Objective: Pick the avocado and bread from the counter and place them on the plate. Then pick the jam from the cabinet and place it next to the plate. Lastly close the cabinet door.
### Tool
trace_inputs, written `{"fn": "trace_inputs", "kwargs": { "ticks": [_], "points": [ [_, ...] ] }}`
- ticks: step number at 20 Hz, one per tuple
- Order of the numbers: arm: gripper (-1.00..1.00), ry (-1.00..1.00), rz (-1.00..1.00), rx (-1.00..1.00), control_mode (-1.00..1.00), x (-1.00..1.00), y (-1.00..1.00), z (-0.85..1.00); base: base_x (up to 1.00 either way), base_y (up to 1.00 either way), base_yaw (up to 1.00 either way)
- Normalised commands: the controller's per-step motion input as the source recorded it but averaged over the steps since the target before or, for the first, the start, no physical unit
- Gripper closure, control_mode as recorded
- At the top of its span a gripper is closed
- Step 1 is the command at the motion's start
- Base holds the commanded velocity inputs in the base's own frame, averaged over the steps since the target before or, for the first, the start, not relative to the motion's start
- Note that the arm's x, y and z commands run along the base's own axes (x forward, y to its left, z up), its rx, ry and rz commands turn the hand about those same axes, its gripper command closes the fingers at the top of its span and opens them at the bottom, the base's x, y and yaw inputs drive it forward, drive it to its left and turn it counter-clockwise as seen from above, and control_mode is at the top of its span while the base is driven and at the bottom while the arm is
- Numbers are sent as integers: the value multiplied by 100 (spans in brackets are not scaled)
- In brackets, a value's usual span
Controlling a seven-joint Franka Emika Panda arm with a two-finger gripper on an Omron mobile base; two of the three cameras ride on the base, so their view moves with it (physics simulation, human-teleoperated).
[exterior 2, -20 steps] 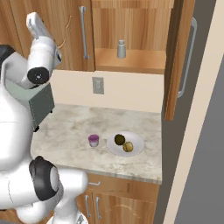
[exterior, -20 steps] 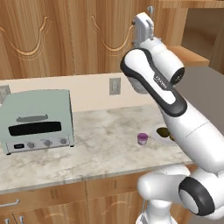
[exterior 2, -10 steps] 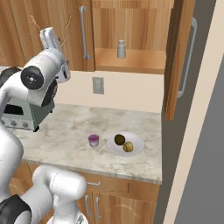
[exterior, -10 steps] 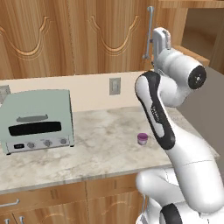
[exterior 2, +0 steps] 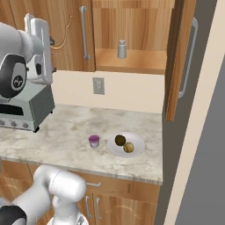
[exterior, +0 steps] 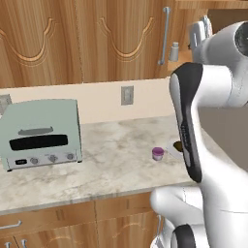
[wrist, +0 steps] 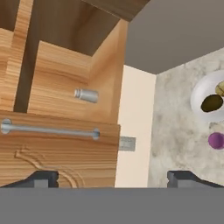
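Observation:
The white plate sits on the counter with the dark avocado and the tan bread on it. The purple jam stands on the counter just left of the plate. In the hand view, plate, avocado and jam lie at the right edge. My gripper is open and holds nothing. It is high up in front of the wall cabinet, also seen as the gripper. The cabinet door stands open at the right.
A grey shaker bottle stands on the cabinet shelf. A pale green toaster oven sits on the left of the counter. The neighbouring door with a silver bar handle is closed. A wall outlet is below the cabinets.
The arm has swung to the right and up toward the open cabinet, its jaws staying open. Plate, avocado, bread and jam have not moved.

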Motion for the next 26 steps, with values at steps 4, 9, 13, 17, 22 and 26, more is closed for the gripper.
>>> {"fn": "trace_inputs", "kwargs": {
  "ticks": [4,9,13,17,22,26],
  "points": [
    [-100,-3,0,0,-100,-53,-63,-51,0,0,0],
    [-100,-12,0,0,-100,-42,-41,-47,0,0,0],
    [-100,-15,2,5,-100,-30,-45,-42,0,0,0],
    [-100,-24,1,3,-100,-44,-43,-33,0,0,0],
    [-100,-29,0,0,-100,-76,-18,-7,0,0,0],
    [-100,1,-1,0,-100,-78,-27,0,0,0,0]
  ]
}}
